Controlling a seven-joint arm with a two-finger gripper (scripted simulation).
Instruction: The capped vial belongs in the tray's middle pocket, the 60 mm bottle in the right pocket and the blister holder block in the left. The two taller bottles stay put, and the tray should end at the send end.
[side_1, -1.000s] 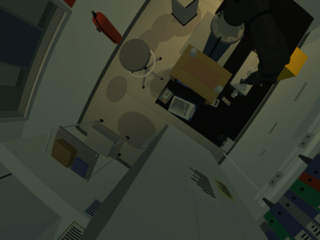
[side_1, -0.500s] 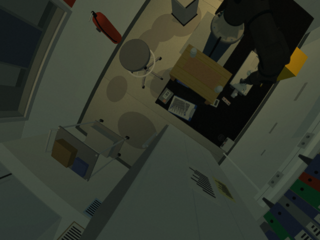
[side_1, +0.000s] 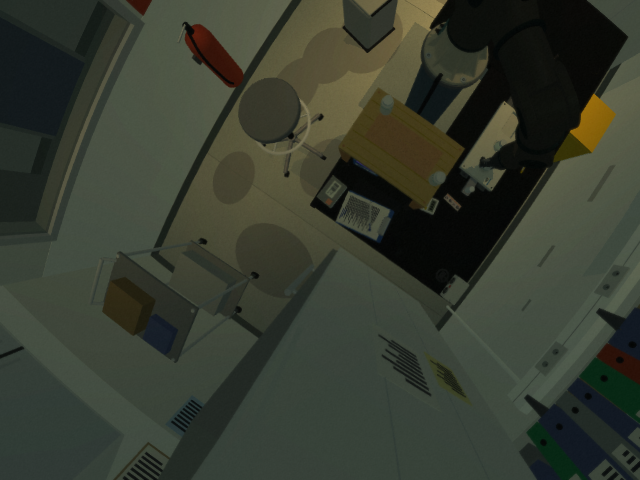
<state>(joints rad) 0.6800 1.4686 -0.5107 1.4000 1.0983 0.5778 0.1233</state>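
On the dark bench at upper right a pale tray (side_1: 488, 150) lies beside a raised wooden platform (side_1: 402, 147). My gripper (side_1: 485, 164) sits low over the tray's near end, closed on the tray's rim. A small pale object (side_1: 469, 187) stands at the tray's near tip; what it is I cannot tell. Two bottles stand on the platform, one at its far corner (side_1: 386, 105) and one at its near corner (side_1: 437, 178). My dark arm (side_1: 543, 88) hides much of the tray's far part and its pockets.
Behind the bench stand my arm's base column (side_1: 455, 57) and a yellow box (side_1: 589, 129). A clipboard (side_1: 363, 215), a small device (side_1: 332, 190) and small cards (side_1: 452, 202) lie on the bench. A stool (side_1: 271, 111) stands left of it.
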